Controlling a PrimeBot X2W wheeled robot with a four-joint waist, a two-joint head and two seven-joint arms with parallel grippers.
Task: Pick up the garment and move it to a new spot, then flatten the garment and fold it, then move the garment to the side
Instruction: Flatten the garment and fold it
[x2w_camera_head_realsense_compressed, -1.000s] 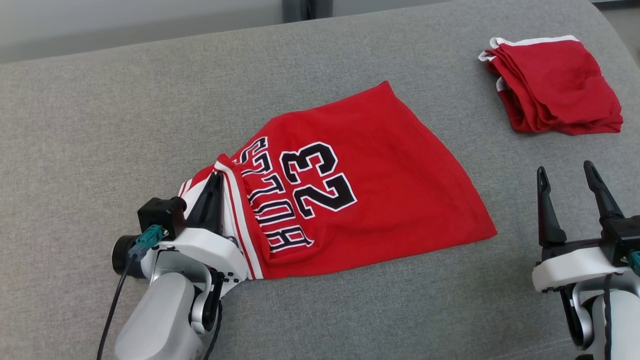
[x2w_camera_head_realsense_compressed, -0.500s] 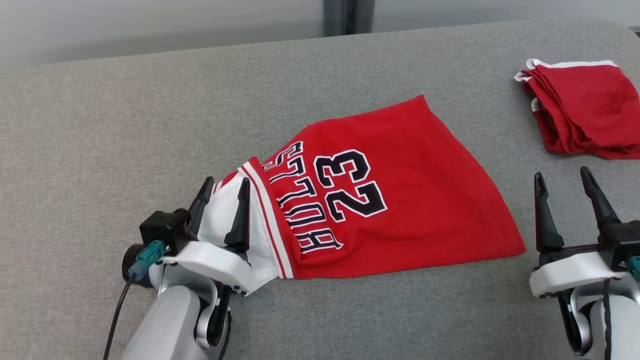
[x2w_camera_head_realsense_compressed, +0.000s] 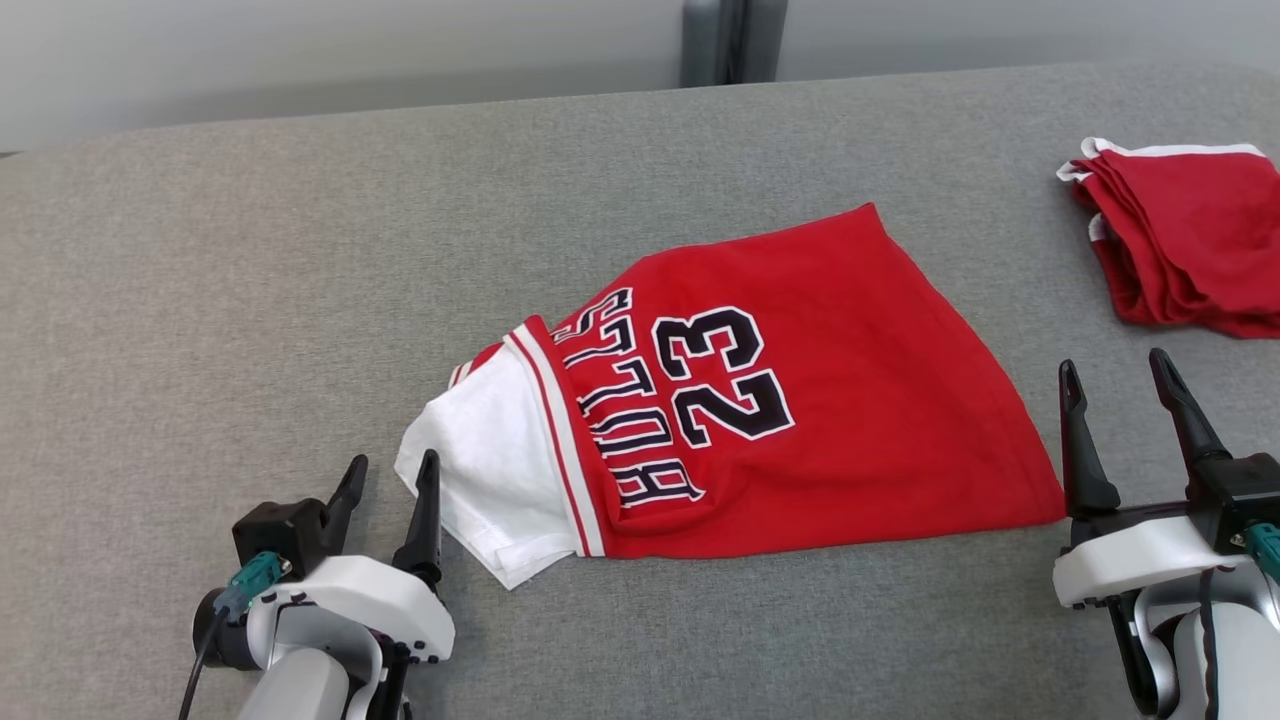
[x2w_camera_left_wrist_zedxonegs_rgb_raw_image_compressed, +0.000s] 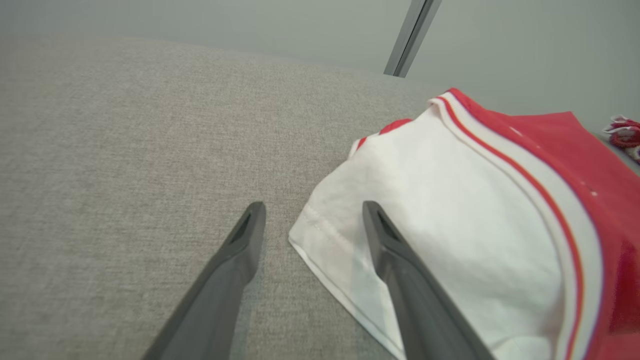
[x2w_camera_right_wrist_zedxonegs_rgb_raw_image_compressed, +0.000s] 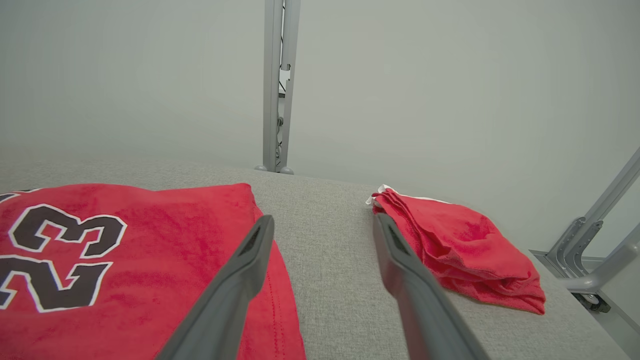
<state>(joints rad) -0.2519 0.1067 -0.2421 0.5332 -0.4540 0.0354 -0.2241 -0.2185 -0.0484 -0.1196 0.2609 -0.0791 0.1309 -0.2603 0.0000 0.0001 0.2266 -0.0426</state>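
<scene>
head view: red number-23 garment (x2w_camera_head_realsense_compressed: 860, 400) folded flat, mid grey worktop (x2w_camera_head_realsense_compressed: 250, 280), white end toward left gripper (x2w_camera_head_realsense_compressed: 394, 460). left fingers apart, empty, just beside white hem; contact with hem hard to tell. right gripper (x2w_camera_head_realsense_compressed: 1113, 362) fingers apart, empty, near garment's red edge. second folded red pile (x2w_camera_head_realsense_compressed: 1190, 240) far right, well apart.

Grey fabric surface (x2w_camera_head_realsense_compressed: 200, 250) under red jersey (x2w_camera_head_realsense_compressed: 850, 350) and folded red pile (x2w_camera_head_realsense_compressed: 1190, 240)
</scene>
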